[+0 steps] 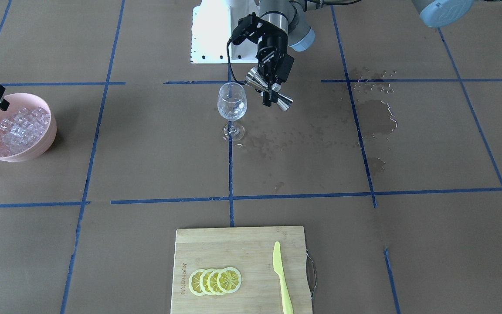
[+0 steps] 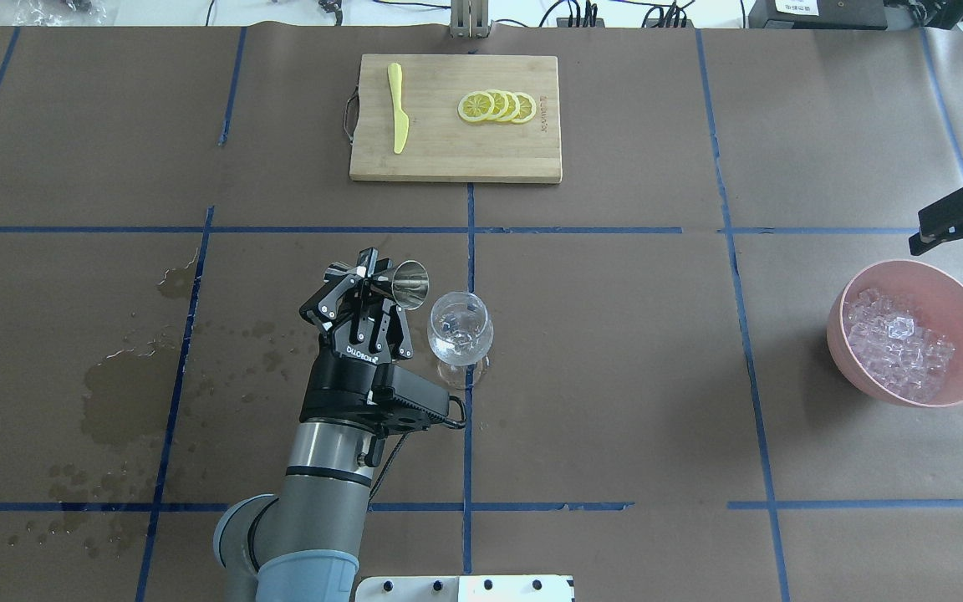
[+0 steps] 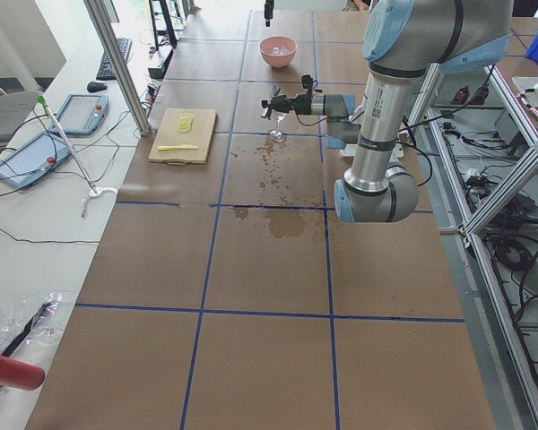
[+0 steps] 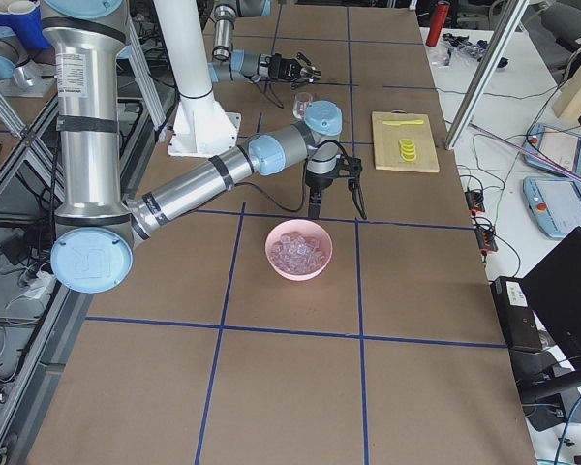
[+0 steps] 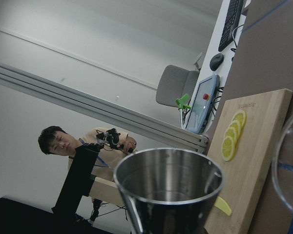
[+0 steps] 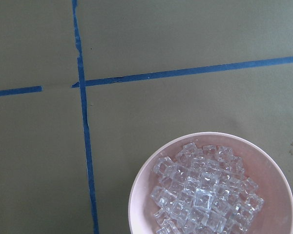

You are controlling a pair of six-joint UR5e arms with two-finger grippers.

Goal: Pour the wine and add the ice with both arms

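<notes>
The jigger [image 2: 409, 283], its inside shown from the wrist and the top, is clamped by the left gripper [image 2: 362, 272]. The right gripper [image 2: 916, 236] is spread wide.

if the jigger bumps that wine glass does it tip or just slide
Probably tips: the wine glass has a wide bowl on a thin stem and small foot, and the jigger is held near its rim. Thin clear glass, so likely fragile. Little shows inside it, so probably light.

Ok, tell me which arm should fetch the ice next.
Right. The right end effector is open and empty, hovering beside the pink bowl of ice cubes. The left end effector is shut on the jigger, tilted toward the wine glass, far across the table from the bowl.
</notes>
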